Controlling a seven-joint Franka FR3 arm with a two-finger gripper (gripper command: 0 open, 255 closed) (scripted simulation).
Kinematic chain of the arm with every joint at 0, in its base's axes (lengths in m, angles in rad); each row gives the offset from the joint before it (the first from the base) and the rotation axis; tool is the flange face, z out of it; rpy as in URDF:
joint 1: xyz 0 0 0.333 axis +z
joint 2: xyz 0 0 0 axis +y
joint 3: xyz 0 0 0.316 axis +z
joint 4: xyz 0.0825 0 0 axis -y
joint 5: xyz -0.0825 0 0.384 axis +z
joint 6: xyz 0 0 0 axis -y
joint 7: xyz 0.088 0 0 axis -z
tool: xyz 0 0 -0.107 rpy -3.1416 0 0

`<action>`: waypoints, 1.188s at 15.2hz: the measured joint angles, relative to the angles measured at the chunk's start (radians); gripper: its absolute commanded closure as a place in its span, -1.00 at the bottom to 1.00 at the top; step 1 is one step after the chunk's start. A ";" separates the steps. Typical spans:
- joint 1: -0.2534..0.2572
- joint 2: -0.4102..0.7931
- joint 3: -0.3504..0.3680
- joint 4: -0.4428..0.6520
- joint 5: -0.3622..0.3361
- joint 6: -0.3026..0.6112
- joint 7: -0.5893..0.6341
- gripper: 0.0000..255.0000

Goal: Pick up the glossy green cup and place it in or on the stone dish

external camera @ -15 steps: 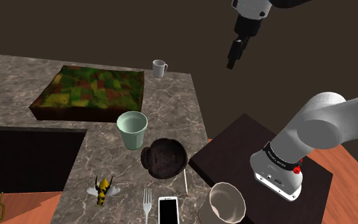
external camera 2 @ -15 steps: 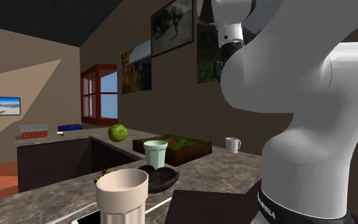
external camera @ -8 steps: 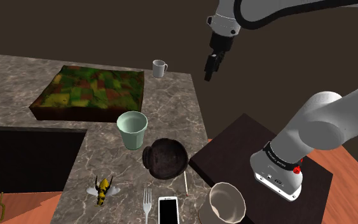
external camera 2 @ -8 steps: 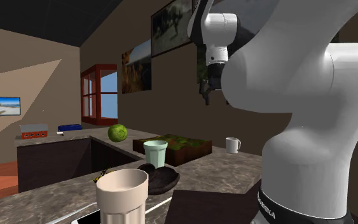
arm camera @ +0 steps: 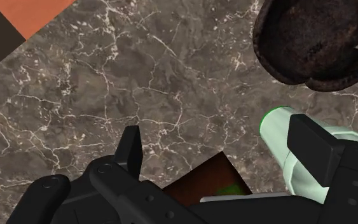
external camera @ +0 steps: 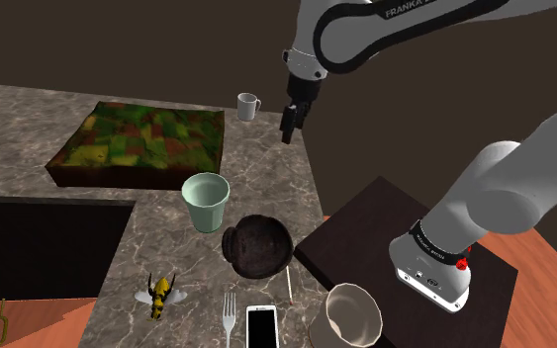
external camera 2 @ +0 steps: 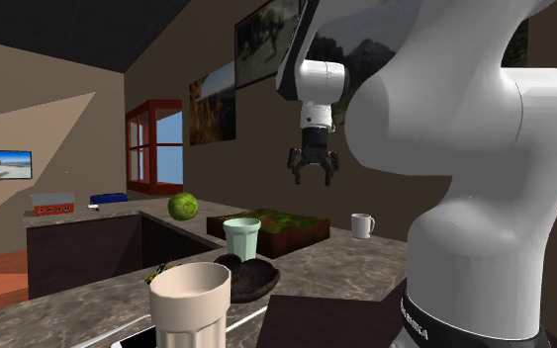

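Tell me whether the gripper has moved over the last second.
Yes. In the shoulder view the gripper has swung left and down, closing on the green cup.

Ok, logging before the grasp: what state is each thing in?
Fingers: open, empty, above the counter.
Green cup: upright, on the counter, not held.
Dark dish: empty, beside the cup.
White mug: upright.
Beige cup: upright, empty.

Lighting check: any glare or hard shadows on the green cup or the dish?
Shoulder view: dim, even light; no glare or hard shadow at the pale green cup or dark dish. Second exterior view: the window is the brightest patch. Wrist view: no glare on the marbled counter; one finger of the open tool covers part of the cup.
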 measured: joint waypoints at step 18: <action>0.111 0.604 0.095 0.395 0.047 0.237 0.005 -1.00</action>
